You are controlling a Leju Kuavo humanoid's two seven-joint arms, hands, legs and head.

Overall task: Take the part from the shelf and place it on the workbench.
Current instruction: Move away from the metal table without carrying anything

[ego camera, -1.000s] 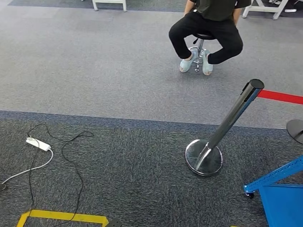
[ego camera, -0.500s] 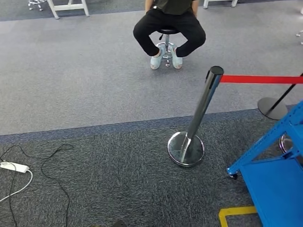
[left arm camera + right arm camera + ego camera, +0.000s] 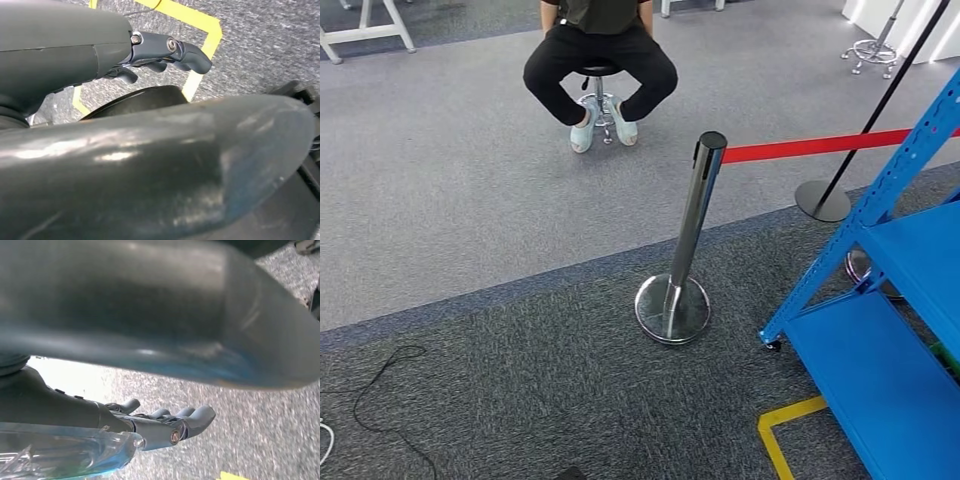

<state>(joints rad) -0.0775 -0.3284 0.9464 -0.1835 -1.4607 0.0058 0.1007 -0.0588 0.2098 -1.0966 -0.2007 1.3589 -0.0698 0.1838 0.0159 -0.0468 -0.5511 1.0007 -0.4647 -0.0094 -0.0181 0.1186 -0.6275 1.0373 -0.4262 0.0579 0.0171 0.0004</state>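
A blue metal shelf [image 3: 878, 370] stands at the right of the head view, with a lower level and an upper level [image 3: 924, 250] showing. A small green thing [image 3: 951, 356] peeks out at its right edge; I cannot tell what it is. My left hand [image 3: 166, 52] hangs above the carpet, its fingers stretched out and holding nothing. My right hand [image 3: 166, 425] also hangs over the carpet with its fingers extended and nothing in them. A clear shiny sheet [image 3: 64, 455] lies beside the right wrist.
A chrome barrier post [image 3: 690, 230] on a round base stands just left of the shelf, and a red belt [image 3: 810, 148] runs right from it. A person [image 3: 599, 60] sits on a stool beyond. Yellow floor tape [image 3: 780, 430] marks the carpet by the shelf. A black cable [image 3: 380, 400] lies at left.
The camera has turned right: the post, person and cable have slid left in the picture, and much more of the blue shelf has come into view.
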